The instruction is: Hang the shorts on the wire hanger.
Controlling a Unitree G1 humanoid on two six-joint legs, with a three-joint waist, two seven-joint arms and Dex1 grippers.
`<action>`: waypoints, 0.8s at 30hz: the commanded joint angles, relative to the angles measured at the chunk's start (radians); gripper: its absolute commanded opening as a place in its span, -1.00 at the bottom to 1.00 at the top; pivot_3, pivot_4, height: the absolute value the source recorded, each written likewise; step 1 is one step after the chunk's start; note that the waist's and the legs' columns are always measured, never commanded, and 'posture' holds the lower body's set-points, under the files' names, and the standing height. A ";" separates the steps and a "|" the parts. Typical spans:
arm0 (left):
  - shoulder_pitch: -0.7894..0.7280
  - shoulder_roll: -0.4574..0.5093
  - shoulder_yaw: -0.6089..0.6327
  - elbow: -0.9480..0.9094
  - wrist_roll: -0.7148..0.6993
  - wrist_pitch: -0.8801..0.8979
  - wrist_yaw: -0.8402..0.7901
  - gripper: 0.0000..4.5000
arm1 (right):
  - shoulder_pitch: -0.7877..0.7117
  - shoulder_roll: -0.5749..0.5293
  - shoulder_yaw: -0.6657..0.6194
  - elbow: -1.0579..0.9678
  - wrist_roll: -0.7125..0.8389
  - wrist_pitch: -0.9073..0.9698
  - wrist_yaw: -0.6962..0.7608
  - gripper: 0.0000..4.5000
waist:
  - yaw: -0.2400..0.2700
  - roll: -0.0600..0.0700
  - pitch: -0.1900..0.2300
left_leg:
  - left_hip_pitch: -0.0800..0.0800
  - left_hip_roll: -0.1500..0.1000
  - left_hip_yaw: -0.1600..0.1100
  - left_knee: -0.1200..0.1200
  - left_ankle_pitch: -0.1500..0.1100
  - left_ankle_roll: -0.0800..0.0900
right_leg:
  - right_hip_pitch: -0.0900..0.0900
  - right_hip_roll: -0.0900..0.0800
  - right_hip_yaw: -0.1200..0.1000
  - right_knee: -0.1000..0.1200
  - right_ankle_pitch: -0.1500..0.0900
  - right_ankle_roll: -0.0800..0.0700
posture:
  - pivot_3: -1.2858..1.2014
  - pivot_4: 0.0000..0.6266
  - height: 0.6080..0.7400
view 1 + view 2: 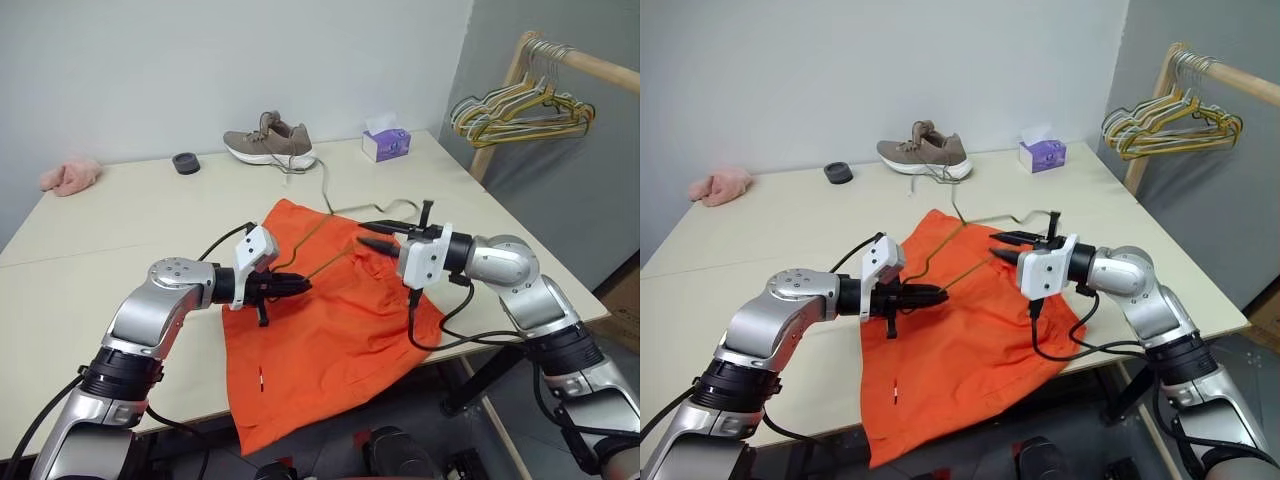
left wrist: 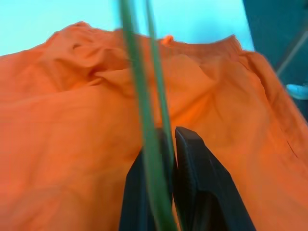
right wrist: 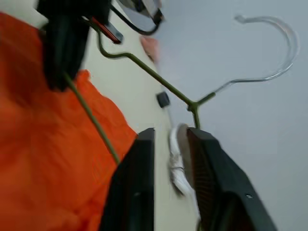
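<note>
A: Where do the tools stand?
B: The left gripper (image 1: pixel 303 287) is clamped on the wire hanger (image 1: pixel 335 259), held above the shorts (image 1: pixel 330 330); the right gripper (image 1: pixel 370 234) has its 2 fingers parted, holding nothing.

A: The risk?
B: With 1 grip, the hanger may swing or slip.

A: Setting?
B: A beige table (image 1: pixel 130 220); the shorts overhang its edge, beside grey walls.
</note>
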 commanded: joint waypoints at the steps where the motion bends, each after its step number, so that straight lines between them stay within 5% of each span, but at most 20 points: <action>1: 0.005 0.021 0.016 -0.021 0.028 -0.043 0.012 -1.00 | -0.001 -0.060 -0.061 -0.077 0.089 0.146 0.073 0.09 | 0.001 0.000 0.000 | 0.000 0.000 0.000 0.000 0.000 0.000 | 0.000 0.000 0.000 0.000 0.000 0.000 | -0.15 -0.93 1.00; 7: 0.035 0.081 -0.022 -0.036 0.117 -0.165 -0.029 -1.00 | 0.013 -0.184 -0.091 -0.192 0.177 0.499 0.193 0.99 | 0.002 0.000 0.000 | 0.000 0.000 -0.001 0.000 0.000 0.000 | 0.000 0.000 -0.001 0.000 -0.001 -0.001 | -0.16 -0.92 1.00; 24: 0.056 0.147 -0.041 -0.142 0.106 -0.184 -0.190 -1.00 | -0.104 -0.175 0.128 -0.088 0.087 0.701 0.380 0.92 | -0.025 0.000 0.001 | 0.000 0.001 0.000 -0.001 0.000 0.000 | -0.001 0.000 -0.001 0.000 -0.001 -0.002 | -0.16 -0.95 1.00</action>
